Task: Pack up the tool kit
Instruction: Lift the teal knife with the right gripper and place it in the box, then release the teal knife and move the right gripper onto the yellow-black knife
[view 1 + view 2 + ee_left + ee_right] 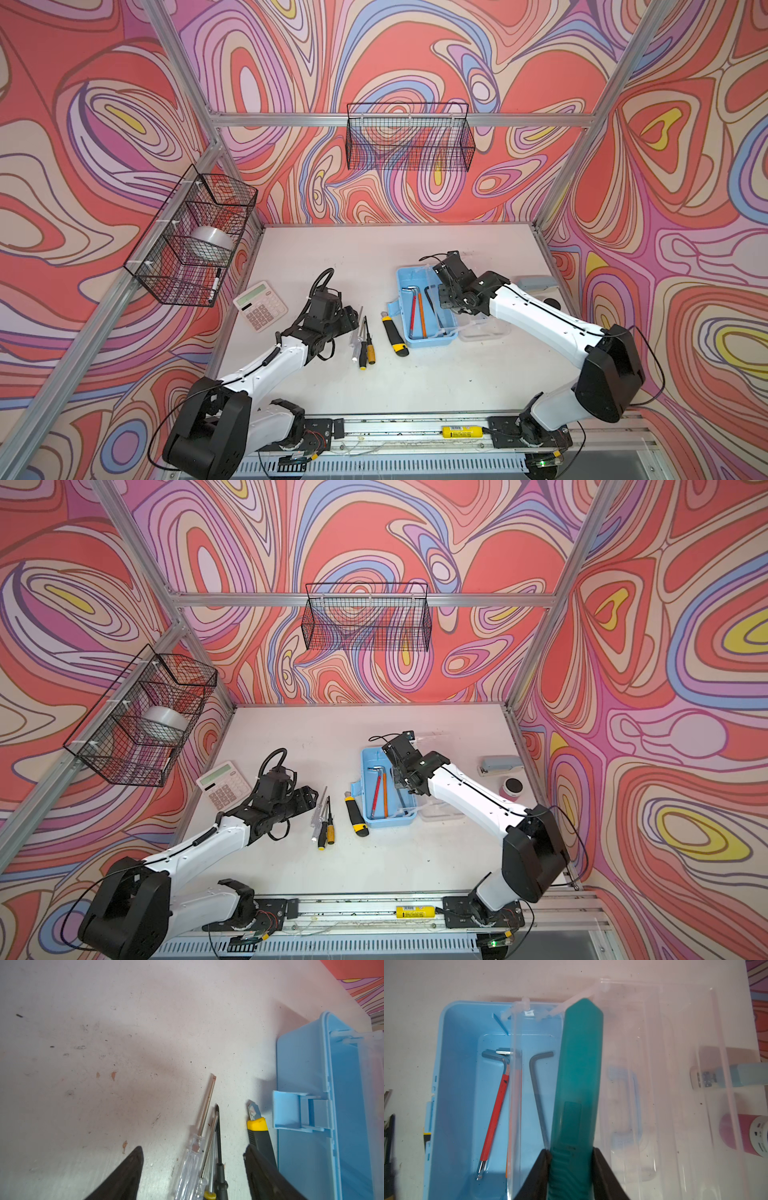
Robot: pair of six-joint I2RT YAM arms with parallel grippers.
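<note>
My right pincer (571, 1153) is closed narrow on the teal utility knife (579, 1074). It grips the ribbed end of the handle, and the rest of the knife juts out ahead of my fingers. The knife hangs over the light-blue box (456, 1084), along the side where the clear lid (664, 1064) lies folded open and flat on the table (415, 386). The blue handle (627, 1105) shows faintly through that lid.

Three keys rest on the box floor, beside and below the held knife. They are a red hex key (496, 1109), a dark hex key (536, 1088) whose long leg disappears behind the knife, and an orange hex key (514, 1115) blurred behind a clear plastic wall.

My left pincer (193, 1150) stands wide open and holds nothing. In its wrist view the screwdrivers (190, 1167) lie side by side on the table between my two fingers. The yellow-and-black utility knife (257, 1132) runs under one finger, just beside the outer wall of the box, with its blade tip near the blue latch (291, 1111). I cannot tell whether my fingers touch the table or the tools.

In both top views this pincer sits just left of the screwdrivers. The screwdrivers lie between it and the yellow-and-black knife, and that knife lies between them and the box.
</note>
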